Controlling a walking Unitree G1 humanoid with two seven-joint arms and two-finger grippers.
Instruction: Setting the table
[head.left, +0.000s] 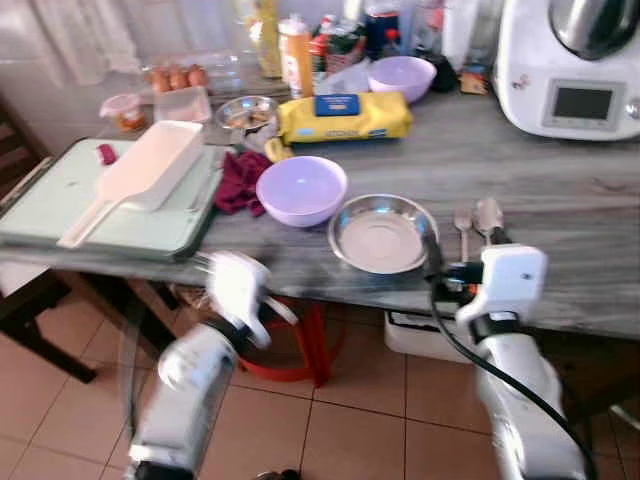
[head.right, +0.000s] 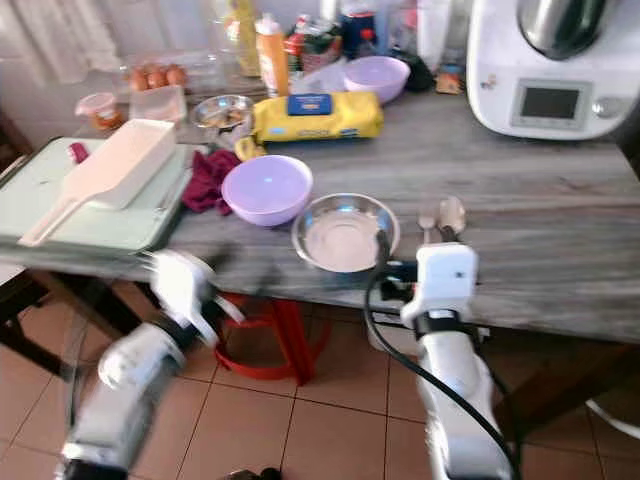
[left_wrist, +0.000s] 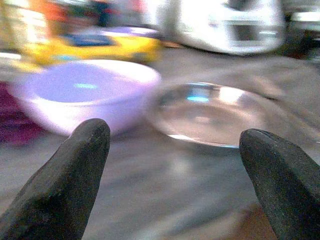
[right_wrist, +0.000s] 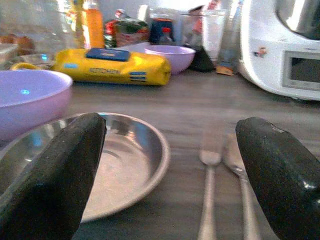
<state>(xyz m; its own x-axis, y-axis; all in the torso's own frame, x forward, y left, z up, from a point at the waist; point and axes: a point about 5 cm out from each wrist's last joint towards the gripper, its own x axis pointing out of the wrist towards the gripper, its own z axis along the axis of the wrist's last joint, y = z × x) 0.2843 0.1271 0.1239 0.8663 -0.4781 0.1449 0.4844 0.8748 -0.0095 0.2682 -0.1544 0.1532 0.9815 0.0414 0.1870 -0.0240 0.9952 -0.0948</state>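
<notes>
Just ahead of the right gripper (right_wrist: 170, 175), whose jaws gape empty, the steel fork (right_wrist: 209, 190) and spoon (right_wrist: 240, 185) lie beside the shallow round steel plate (right_wrist: 125, 160) on the grey wood-grain counter (head.left: 560, 200). Judged step: right gripper holding nearly still; next, stay back and open. The left gripper (left_wrist: 175, 180), also spread, faces the lilac plastic bowl (left_wrist: 85, 95).

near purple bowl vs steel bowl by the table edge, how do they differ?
Material: the near purple bowl looks like matte plastic, while the steel bowl is shiny metal and reflects light.
Shape: the purple bowl is deeper with taller, rounded walls; the steel bowl is shallow and wide, almost plate-like.
Place: the purple bowl sits beside the maroon cloth; the steel bowl lies nearer the fork and spoon.
Both stand upright and look empty.
</notes>
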